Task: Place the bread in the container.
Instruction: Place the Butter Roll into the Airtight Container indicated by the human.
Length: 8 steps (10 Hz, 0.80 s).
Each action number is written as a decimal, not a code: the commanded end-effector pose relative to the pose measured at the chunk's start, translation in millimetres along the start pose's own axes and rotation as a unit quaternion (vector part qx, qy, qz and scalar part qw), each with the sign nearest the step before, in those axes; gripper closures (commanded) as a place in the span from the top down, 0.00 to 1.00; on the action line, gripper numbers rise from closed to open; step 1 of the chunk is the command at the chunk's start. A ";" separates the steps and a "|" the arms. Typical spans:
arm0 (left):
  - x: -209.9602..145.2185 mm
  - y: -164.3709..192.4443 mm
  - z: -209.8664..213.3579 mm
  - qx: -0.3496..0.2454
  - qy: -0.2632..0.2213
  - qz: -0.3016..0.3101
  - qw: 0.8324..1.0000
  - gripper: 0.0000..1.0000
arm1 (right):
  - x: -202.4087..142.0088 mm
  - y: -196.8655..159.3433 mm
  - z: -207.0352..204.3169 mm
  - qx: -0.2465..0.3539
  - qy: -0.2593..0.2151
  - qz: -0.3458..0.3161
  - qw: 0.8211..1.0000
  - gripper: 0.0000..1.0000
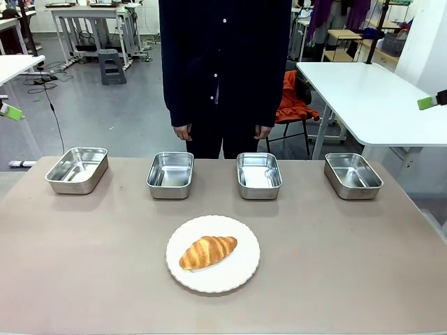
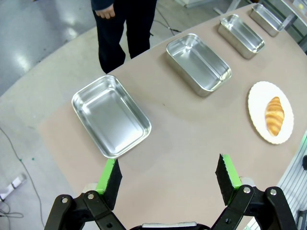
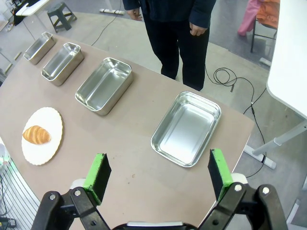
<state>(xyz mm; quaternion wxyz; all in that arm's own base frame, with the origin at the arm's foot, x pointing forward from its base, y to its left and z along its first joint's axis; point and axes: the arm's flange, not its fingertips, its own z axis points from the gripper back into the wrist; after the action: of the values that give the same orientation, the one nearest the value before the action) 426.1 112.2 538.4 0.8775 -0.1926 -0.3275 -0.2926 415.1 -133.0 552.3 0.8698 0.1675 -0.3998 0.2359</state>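
Golden bread point(image 1: 208, 252) on plate point(image 1: 241, 276), long axis left-right, both jaws wide open, empty

A lab or workshop floor is suggested rather than a home. White work tables point(image 1: 370, 98) on metal frames are seen at the upper right and upper left of the front view, set on a glossy grey floor point(image 1: 91, 118). Black cables point(image 1: 50, 105) are trailed loosely across that floor at the left, and a grey step stool point(image 1: 112, 66) is placed at the upper left. An orange garment point(image 1: 293, 101) is draped over a chair right of centre.
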 end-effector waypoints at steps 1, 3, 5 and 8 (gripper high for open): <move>1.3 -0.6 0.8 0.002 -0.004 0.001 1.000 1.00 | 0.4 -0.4 -1.0 0.006 -0.008 -0.002 1.000 1.00; 1.3 -0.6 0.8 0.002 -0.004 0.001 1.000 1.00 | 0.4 -0.4 -1.0 0.006 -0.008 -0.002 1.000 1.00; 1.3 -0.6 0.8 0.002 -0.004 0.001 1.000 1.00 | 0.4 -0.4 -1.0 0.006 -0.008 -0.002 1.000 1.00; 1.3 -0.6 0.8 0.002 -0.004 0.001 1.000 1.00 | 0.4 -0.4 -1.0 0.006 -0.008 -0.002 1.000 1.00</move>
<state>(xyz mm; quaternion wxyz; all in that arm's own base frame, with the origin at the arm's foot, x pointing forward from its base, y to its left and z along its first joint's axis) 426.1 112.2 538.5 0.8775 -0.1926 -0.3275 -0.2926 415.0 -133.1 552.3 0.8698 0.1675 -0.3997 0.2358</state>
